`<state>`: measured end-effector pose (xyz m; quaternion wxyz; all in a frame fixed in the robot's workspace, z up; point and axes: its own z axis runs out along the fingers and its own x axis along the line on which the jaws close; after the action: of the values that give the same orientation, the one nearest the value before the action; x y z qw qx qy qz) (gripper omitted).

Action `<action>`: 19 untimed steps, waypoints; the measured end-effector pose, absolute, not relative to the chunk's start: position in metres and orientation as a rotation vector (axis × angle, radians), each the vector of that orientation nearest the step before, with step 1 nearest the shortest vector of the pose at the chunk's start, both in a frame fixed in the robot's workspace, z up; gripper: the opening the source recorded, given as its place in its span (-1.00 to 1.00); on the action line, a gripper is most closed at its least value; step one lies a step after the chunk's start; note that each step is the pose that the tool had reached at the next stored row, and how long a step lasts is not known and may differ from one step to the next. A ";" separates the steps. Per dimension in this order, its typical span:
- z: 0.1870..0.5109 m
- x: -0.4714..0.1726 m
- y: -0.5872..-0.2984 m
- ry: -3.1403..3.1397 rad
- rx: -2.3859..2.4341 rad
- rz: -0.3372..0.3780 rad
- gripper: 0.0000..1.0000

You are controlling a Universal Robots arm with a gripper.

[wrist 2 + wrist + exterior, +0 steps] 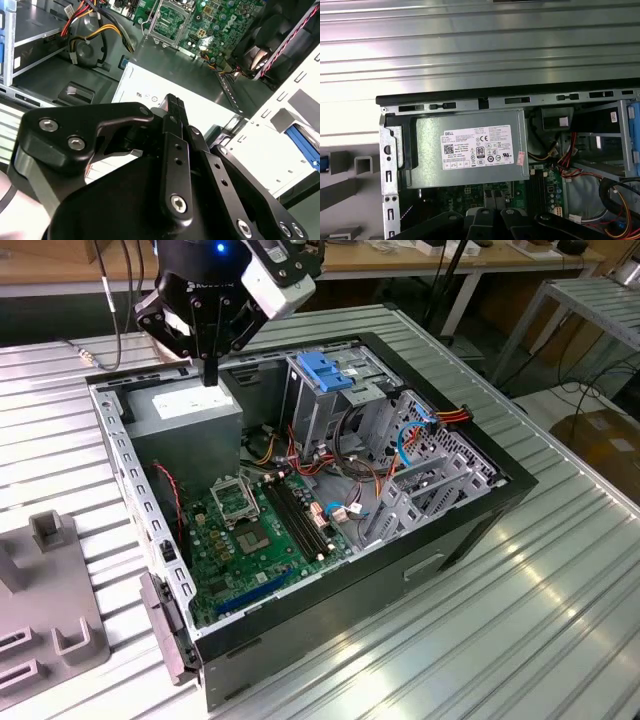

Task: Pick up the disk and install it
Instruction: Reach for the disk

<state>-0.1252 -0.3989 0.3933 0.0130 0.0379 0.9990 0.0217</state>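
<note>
The claw [210, 370] hangs from the black wrist [195, 285] at the exterior view's upper left and points straight down. In the second wrist view, its black linkage arms [80, 132] fold inward, and the two fingers [175, 107] lie pressed flat together, tip to tip.

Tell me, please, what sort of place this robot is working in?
Most likely a robotics lab or workshop. An opened desktop computer case lies on a ribbed metal table, a grey fixture block sits beside it, and wooden workbenches with hanging cables stand behind.
</note>
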 end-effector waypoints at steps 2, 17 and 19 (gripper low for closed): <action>0.393 -0.126 -0.399 3.113 0.118 0.068 -0.80; 0.393 -0.130 -0.399 3.112 0.118 0.068 -0.80; 0.393 -0.130 -0.399 3.113 0.118 0.068 -0.80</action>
<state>-0.1299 -0.3988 0.3933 0.0131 0.0379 0.9990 0.0217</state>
